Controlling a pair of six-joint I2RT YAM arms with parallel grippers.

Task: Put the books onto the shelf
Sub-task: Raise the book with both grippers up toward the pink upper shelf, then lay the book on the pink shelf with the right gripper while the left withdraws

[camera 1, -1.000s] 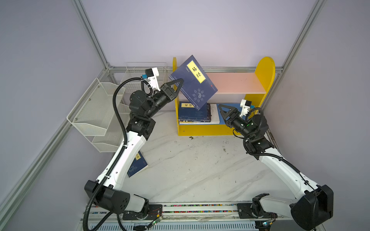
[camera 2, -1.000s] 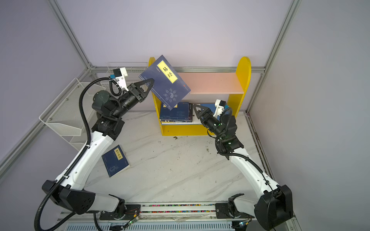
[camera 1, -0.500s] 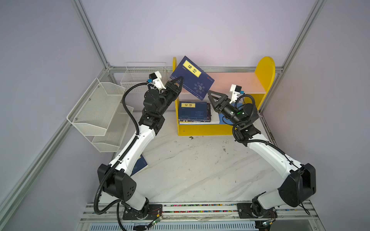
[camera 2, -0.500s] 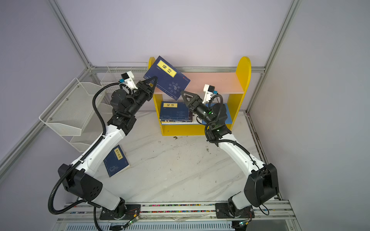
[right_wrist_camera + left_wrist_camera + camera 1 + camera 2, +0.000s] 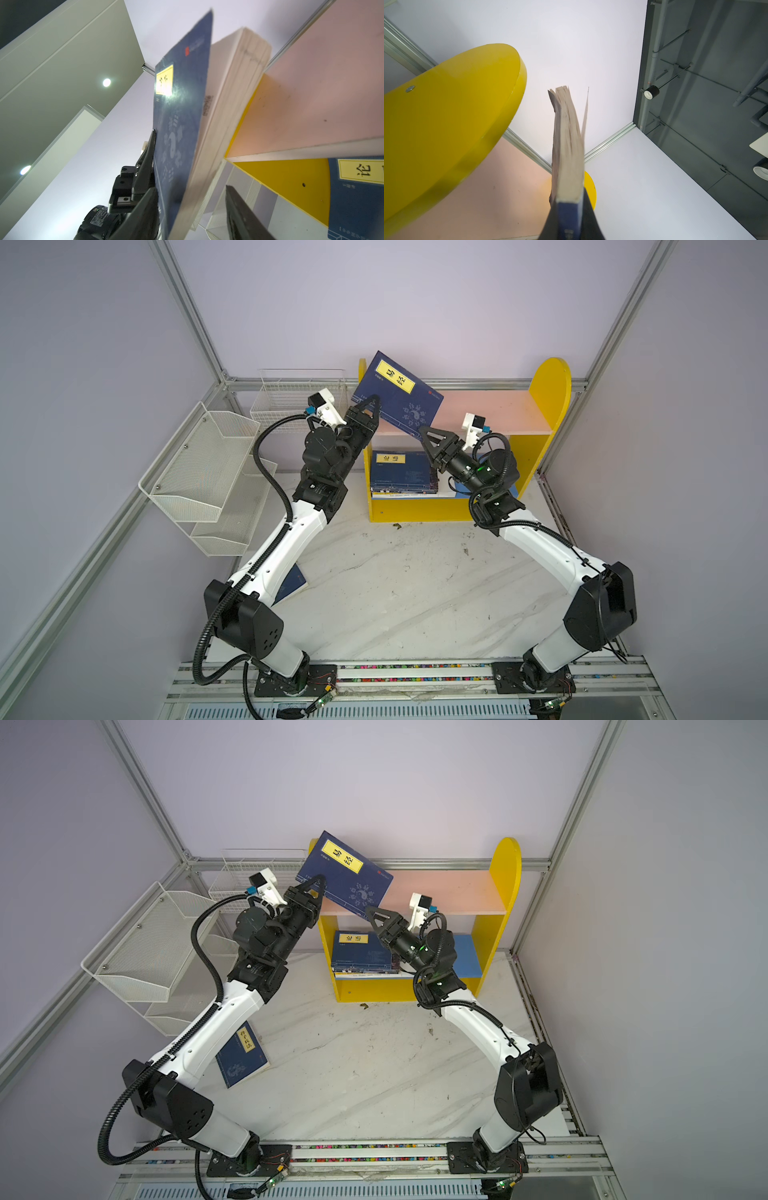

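Lying flat near the counter's left edge: one navy book. Left gripper clenched on a tilted book over the left end of the shelf's pink board. Right gripper: jaws apart, straddling its lower corner. Stack on blue board.

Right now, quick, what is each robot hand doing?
Left hand: closed on the navy book.
Right hand: open around the book's lower corner, not gripping it.
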